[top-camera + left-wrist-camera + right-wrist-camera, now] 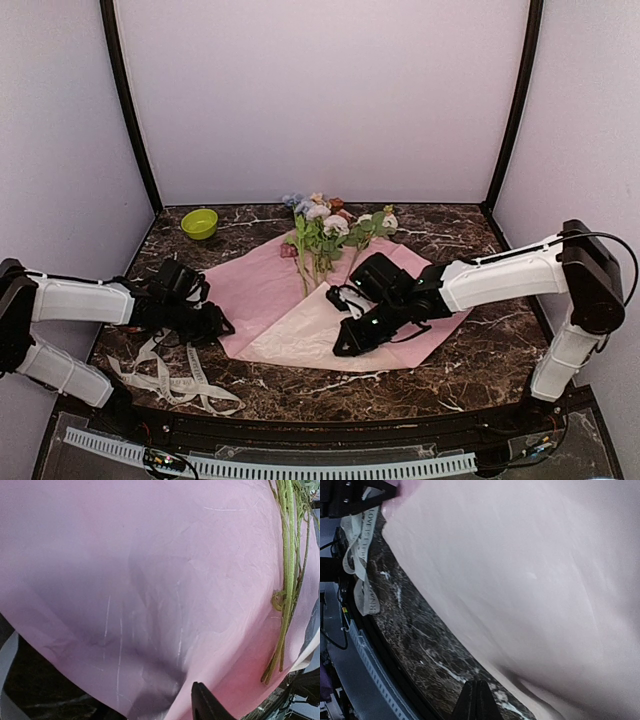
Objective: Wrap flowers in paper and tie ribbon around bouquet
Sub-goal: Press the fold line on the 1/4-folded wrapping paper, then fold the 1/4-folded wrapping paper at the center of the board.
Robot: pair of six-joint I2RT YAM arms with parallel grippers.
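The pale pink paper (pixel 258 290) lies spread on the marble table, and its near part looks paler. The flowers (pixel 322 225) lie on it with the blooms at the far end; their green stems (pixel 289 580) run down the right of the left wrist view. My left gripper (pixel 216 326) is at the paper's left corner. Only one dark fingertip (pixel 204 705) shows there, and the sheet hides the other. My right gripper (pixel 343 349) is low at the paper's near edge, its fingers (pixel 477 700) shut together over the marble. The cream ribbon (pixel 172 377) lies looped at the near left.
A green bowl (pixel 200 223) stands at the far left. The ribbon (pixel 360 545) lies close to the table's front edge (pixel 395 680), near the left arm. Grey walls close in the back and both sides.
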